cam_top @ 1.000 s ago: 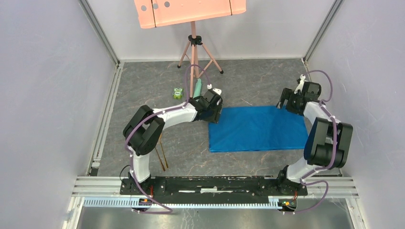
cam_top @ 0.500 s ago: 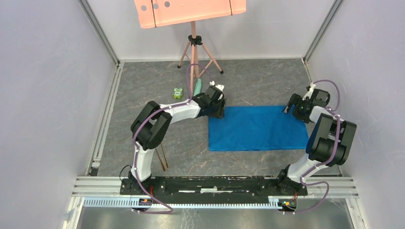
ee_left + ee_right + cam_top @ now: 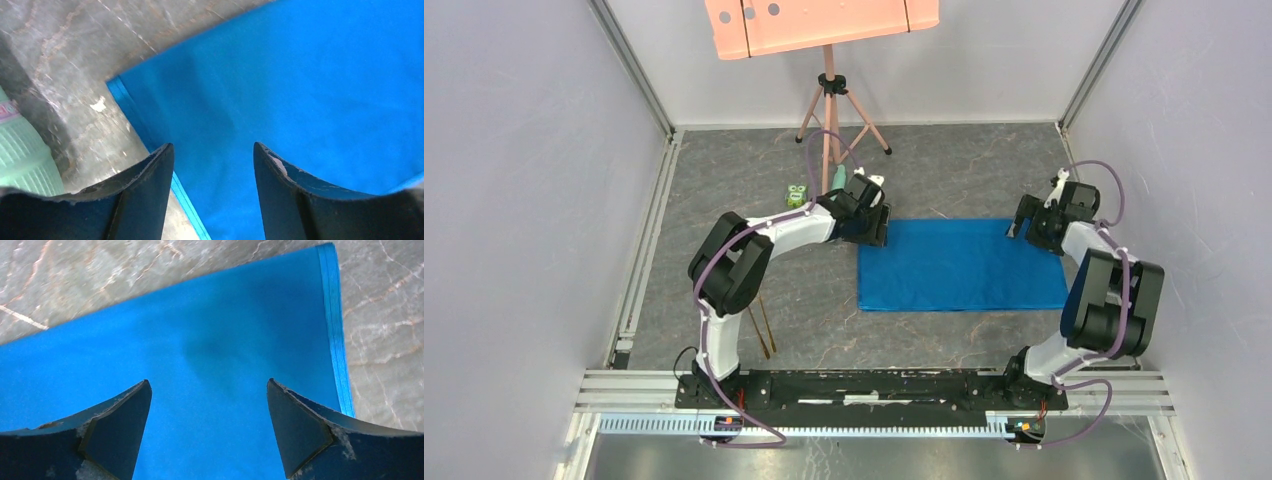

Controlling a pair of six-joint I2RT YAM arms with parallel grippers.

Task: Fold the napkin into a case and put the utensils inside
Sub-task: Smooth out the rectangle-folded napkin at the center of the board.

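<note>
Both pairs of jaws stand spread and empty. The left gripper (image 3: 212, 150) hangs over the far-left corner of the napkin (image 3: 964, 265) and the right gripper (image 3: 207, 382) over its far-right corner, with blue cloth showing in each gap and nothing pinched. Whether any fingertip touches the fabric cannot be told.

The napkin lies flat on the grey table (image 3: 724, 180) between the two arms as a wide rectangle. The stacked lines along its right edge in the right wrist view suggest it is already doubled over, but it is not yet the narrow pocket the task calls for.

The utensils (image 3: 761, 330) lie untouched on the near left by the left arm's base, well apart from the cloth. A pale green tube (image 3: 25, 155) and a small green toy (image 3: 797, 195) sit just beyond the left gripper, and a tripod (image 3: 829, 100) stands at the far end.

By this reading the folding is partly done — at least one more fold and the loading of the cutlery are left.
</note>
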